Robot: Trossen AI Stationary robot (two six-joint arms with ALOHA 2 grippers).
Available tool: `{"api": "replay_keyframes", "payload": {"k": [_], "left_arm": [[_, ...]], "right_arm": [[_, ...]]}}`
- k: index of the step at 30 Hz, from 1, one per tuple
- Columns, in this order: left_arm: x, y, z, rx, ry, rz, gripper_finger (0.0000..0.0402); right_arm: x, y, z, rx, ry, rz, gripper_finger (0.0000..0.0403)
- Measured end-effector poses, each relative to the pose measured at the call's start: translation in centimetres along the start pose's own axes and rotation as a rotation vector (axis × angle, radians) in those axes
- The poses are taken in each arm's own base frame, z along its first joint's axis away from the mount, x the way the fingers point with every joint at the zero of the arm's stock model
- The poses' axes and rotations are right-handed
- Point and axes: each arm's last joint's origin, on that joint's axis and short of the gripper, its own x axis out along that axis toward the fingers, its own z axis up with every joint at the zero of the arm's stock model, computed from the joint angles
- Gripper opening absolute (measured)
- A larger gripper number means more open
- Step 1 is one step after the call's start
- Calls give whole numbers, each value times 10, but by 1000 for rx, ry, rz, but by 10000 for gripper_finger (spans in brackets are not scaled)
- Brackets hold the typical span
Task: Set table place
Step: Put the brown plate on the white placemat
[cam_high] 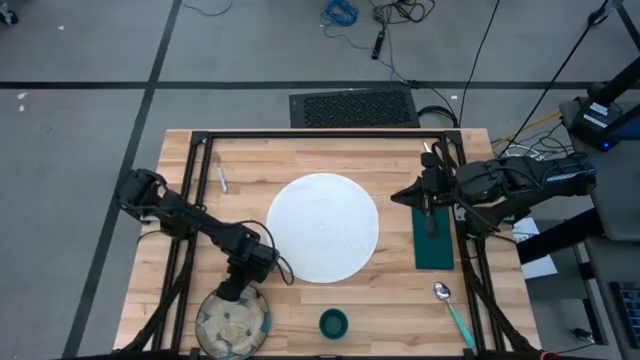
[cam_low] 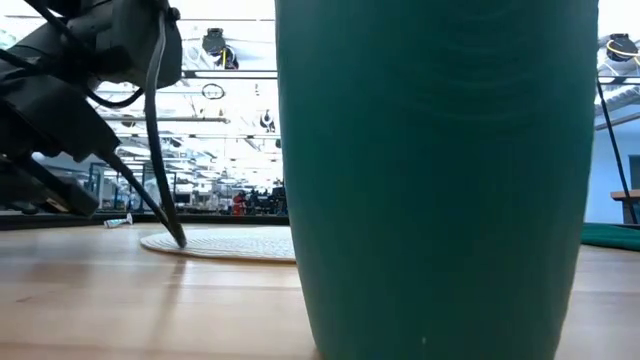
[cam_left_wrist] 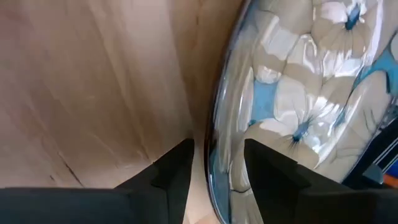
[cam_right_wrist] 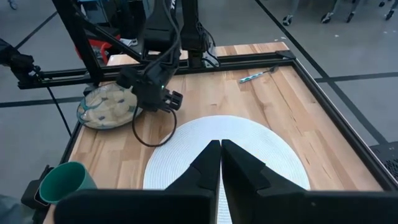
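The speckled beige-blue bowl (cam_high: 232, 322) stands on the table's near left corner. My left gripper (cam_high: 240, 288) is over the bowl's far rim, fingers pointing down. In the left wrist view it is open (cam_left_wrist: 217, 171), with one finger outside the rim (cam_left_wrist: 214, 143) and one inside, and a gap on each side. The white placemat (cam_high: 322, 228) lies in the middle, with the dark green napkin (cam_high: 433, 245) to its right. My right gripper (cam_high: 398, 196) is shut and empty (cam_right_wrist: 219, 155), level above the napkin's far end, pointing at the placemat. The green cup (cam_high: 333, 323) stands near the front edge. The teal-handled spoon (cam_high: 450, 305) lies at the near right.
A utensil (cam_high: 222, 178) lies at the far left of the table, and more silver cutlery (cam_high: 432, 152) lies at the far right by the black frame (cam_high: 320, 133). The cup (cam_low: 440, 180) fills the low view. Bare wood shows between the placemat and the bowl.
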Motion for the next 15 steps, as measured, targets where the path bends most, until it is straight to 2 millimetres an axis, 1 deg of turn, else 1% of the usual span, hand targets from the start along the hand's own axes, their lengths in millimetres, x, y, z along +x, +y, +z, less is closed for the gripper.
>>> {"api": "replay_keyframes", "payload": {"k": [2,6,7,11,15], "left_arm": [[0,1,0,-13,0,2,105],[1,0,-1,-18,5,-24,25],[1,0,-1,-23,7,-34,18],[1,0,1,-33,-1,-49,15],[-3,2,1,-84,6,-142,3]], "right_arm": [[0,0,0,-1,0,0,0],[0,0,0,-9,1,-1,0],[0,0,0,-12,1,-1,0],[0,0,0,-23,1,-1,0],[0,0,0,-39,1,-2,0]]}}
